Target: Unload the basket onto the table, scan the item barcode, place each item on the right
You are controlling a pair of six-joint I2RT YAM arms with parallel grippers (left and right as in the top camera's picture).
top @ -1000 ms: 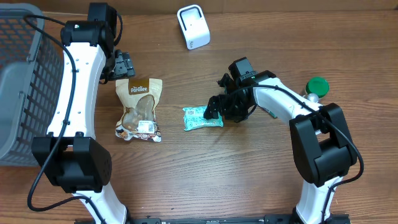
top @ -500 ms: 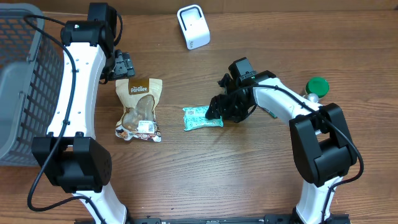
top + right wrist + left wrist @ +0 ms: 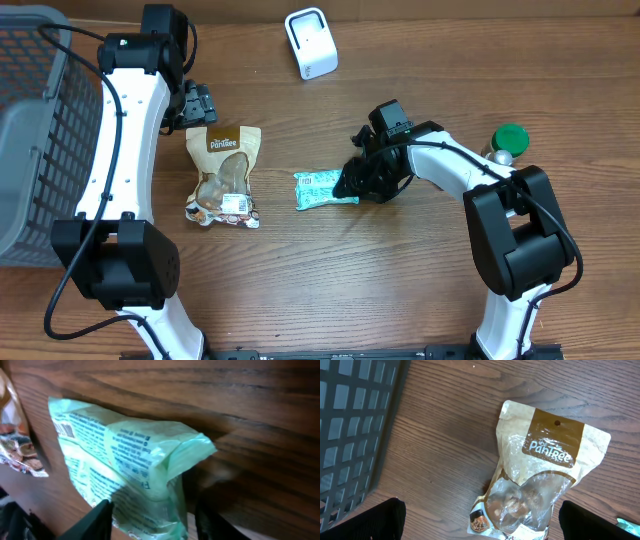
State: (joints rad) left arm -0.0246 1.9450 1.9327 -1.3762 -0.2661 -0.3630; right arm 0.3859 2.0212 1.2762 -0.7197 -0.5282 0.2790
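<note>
Right wrist: the packet (image 3: 125,455) is straddled by the right end effector (image 3: 155,520), clamping cannot be told; the left end effector (image 3: 480,520) is spread wide.

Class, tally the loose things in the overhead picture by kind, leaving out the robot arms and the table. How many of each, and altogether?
Sealed packets: 2 (brown paper pouch, pale green plastic packet)
White box-shaped scanner: 1
Grey plastic mesh basket: 1
Green round cap: 1
Total: 5
</note>
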